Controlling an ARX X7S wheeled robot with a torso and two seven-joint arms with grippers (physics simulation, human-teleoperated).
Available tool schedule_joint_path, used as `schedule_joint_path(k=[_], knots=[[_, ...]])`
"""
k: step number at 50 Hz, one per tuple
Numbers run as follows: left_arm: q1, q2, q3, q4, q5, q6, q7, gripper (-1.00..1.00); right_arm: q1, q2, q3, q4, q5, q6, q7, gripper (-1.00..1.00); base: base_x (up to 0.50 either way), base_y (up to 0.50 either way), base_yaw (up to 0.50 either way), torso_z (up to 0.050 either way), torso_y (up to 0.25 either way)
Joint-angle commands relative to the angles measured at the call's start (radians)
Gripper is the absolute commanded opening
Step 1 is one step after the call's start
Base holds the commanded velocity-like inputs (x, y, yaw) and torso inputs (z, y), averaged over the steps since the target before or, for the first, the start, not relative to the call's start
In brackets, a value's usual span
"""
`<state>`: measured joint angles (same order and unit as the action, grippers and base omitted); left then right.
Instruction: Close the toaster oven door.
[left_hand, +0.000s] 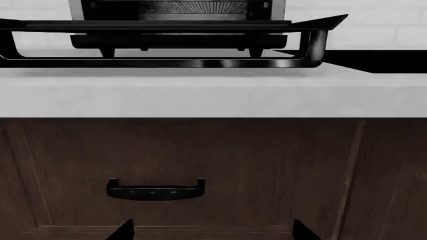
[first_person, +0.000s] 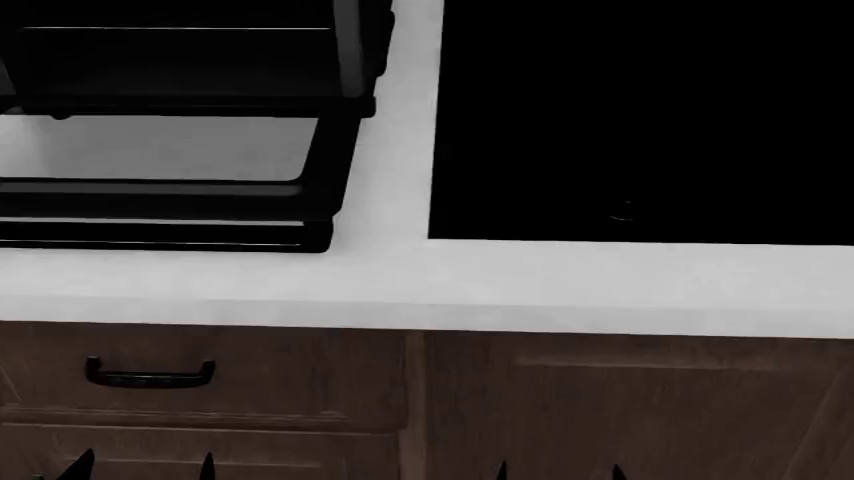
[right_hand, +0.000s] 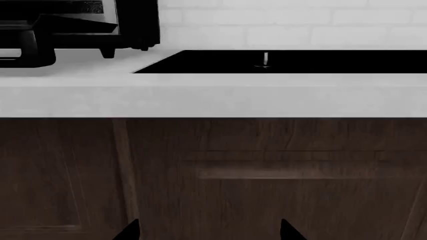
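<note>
The black toaster oven (first_person: 187, 50) stands on the white counter at the head view's upper left. Its door (first_person: 160, 150) hangs open, flat and level above the counter, with the black bar handle (first_person: 160, 235) along its near edge. In the left wrist view the door (left_hand: 167, 24) shows edge-on, the handle (left_hand: 167, 63) below it and the wire rack inside behind it. My left gripper (first_person: 140, 468) is open and empty, low before the brown drawer front. My right gripper (first_person: 558, 470) is open and empty, low before the cabinet front. In the right wrist view the oven (right_hand: 100, 25) sits at one corner.
A flat black cooktop panel (first_person: 641, 120) is set in the white counter (first_person: 400, 280) to the oven's right. Below are brown wooden cabinet fronts; the drawer under the oven has a black handle (first_person: 150, 375). A white brick wall (right_hand: 300, 25) stands behind.
</note>
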<state>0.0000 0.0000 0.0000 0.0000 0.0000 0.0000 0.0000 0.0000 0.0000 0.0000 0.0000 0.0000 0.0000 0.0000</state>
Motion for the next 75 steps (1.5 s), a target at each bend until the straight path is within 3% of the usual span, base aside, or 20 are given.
schedule_joint_path(k=[1,5,6,30,40,45,51,56,62,68,72,75], knots=[[-0.001,-0.023,0.027,0.003,-0.023,-0.003,-0.027,1.00,0.000,0.012,-0.015,0.000,0.012,0.000,0.015,1.00,0.00,0.00,0.00,0.000,0.000],[0.001,-0.043,0.050,0.006,-0.019,-0.003,-0.035,1.00,0.003,0.028,-0.040,0.008,0.019,-0.010,0.041,1.00,0.00,0.00,0.00,0.000,0.000],[0.013,-0.046,0.043,0.031,-0.085,-0.004,0.007,1.00,0.003,0.031,-0.042,0.004,0.023,-0.009,0.046,1.00,0.00,0.00,0.00,0.028,0.000],[0.013,-0.092,0.078,0.049,-0.118,0.023,-0.019,1.00,0.007,0.069,-0.094,-0.043,0.075,-0.011,0.095,1.00,0.00,0.00,0.00,0.050,0.000],[0.019,-0.105,0.086,0.102,-0.160,-0.032,-0.028,1.00,-0.007,0.087,-0.097,-0.105,0.101,0.002,0.110,1.00,0.00,0.00,0.00,0.050,0.000],[-0.030,-0.163,0.032,0.330,-0.218,-0.356,-0.088,1.00,0.048,0.147,-0.043,-0.370,0.098,0.190,0.156,1.00,0.00,0.00,0.00,0.000,0.000],[-0.126,-0.240,-0.064,0.475,-0.308,-0.565,-0.104,1.00,0.139,0.240,0.056,-0.746,0.133,0.463,0.182,1.00,0.00,0.00,0.00,0.000,0.000],[-0.223,-0.284,-0.112,0.525,-0.368,-0.685,-0.111,1.00,0.334,0.331,0.158,-0.943,0.220,0.775,0.185,1.00,0.00,0.00,0.00,0.000,0.000],[-0.383,-0.341,-0.142,0.558,-0.434,-0.849,-0.115,1.00,0.639,0.436,0.261,-1.033,0.333,1.049,0.162,1.00,0.00,0.00,0.00,0.000,0.000],[-0.484,-0.384,-0.141,0.568,-0.474,-0.974,-0.118,1.00,0.831,0.514,0.330,-1.046,0.471,1.198,0.196,1.00,0.00,0.00,0.00,0.000,0.000],[-0.503,-0.391,-0.136,0.575,-0.483,-0.996,-0.118,1.00,0.858,0.613,0.347,-1.046,0.681,1.196,0.355,1.00,0.00,0.00,0.00,0.000,0.000],[-0.500,-0.394,-0.132,0.576,-0.483,-0.996,-0.117,1.00,0.832,0.635,0.347,-1.042,0.713,1.163,0.390,1.00,0.00,0.00,0.00,0.000,0.000]])
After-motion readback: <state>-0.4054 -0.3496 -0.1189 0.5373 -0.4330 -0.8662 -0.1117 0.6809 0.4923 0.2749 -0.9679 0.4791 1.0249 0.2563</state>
